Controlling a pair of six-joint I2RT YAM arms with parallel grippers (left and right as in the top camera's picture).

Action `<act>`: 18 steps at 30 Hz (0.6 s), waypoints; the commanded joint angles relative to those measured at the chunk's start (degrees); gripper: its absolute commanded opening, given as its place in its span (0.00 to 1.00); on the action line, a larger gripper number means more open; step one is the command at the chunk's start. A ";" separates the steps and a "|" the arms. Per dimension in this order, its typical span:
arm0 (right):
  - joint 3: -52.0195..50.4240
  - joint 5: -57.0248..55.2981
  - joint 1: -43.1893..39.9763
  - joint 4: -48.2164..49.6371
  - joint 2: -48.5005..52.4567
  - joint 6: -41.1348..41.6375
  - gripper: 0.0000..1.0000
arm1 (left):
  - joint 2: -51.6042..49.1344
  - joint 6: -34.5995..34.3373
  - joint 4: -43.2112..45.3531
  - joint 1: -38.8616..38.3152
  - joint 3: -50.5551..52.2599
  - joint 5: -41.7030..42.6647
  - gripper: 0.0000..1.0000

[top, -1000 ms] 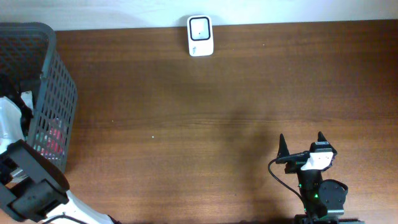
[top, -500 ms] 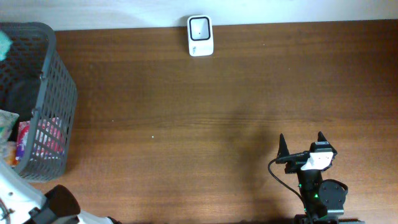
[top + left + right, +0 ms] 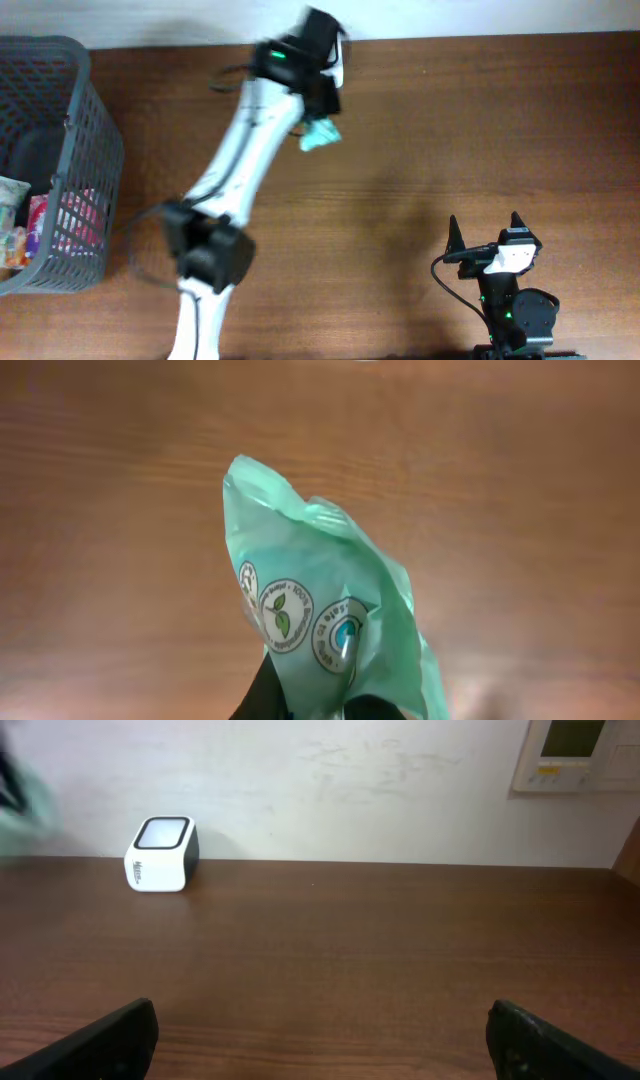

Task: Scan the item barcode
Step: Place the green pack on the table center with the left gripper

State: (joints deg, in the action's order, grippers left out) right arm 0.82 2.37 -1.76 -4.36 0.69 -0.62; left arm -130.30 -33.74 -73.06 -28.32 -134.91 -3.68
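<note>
My left gripper (image 3: 310, 705) is shut on a thin green plastic packet (image 3: 320, 610) with round printed labels; I see no barcode on the side facing the camera. From overhead the left arm reaches to the table's back centre, and the packet (image 3: 320, 133) hangs just in front of the white scanner (image 3: 340, 62), which the arm mostly hides. The right wrist view shows the scanner (image 3: 160, 853) by the wall, with a green blur of the packet (image 3: 20, 805) to its left. My right gripper (image 3: 485, 232) rests near the front right, open and empty.
A grey mesh basket (image 3: 95, 150) with several packaged items (image 3: 40, 225) stands at the table's left edge. A white wall panel (image 3: 575, 750) shows in the right wrist view.
The left arm has swung from the basket at the left to the back centre by the scanner, its jaws shutting on the green packet. The right arm has not moved.
</note>
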 commanded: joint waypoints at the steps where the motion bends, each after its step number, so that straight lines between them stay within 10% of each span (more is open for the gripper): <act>1: -0.50 -0.50 0.31 -0.13 -0.33 0.20 0.99 | -9.86 -1.90 3.39 -3.78 -0.13 -2.16 0.02; 5: -0.50 -0.50 0.31 -0.15 -0.33 0.20 0.99 | -14.10 -1.84 4.46 -5.92 -0.13 -2.19 0.45; 7: -0.50 -0.50 0.31 -0.15 -0.33 0.20 0.99 | -13.88 -0.57 4.57 -5.73 -1.57 -1.97 0.90; 14: -0.50 -0.50 0.31 -0.15 -0.33 0.20 0.99 | -0.35 4.13 -20.17 8.17 -41.31 -1.77 0.94; 18: -0.50 -0.50 0.31 -0.15 -0.33 0.20 0.99 | 8.98 11.85 -23.65 21.79 -44.81 -3.23 0.99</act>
State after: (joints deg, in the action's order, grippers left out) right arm 0.82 2.37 -1.76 -4.36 0.69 -0.62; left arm -124.33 -27.70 -96.42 -12.60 -179.46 -5.61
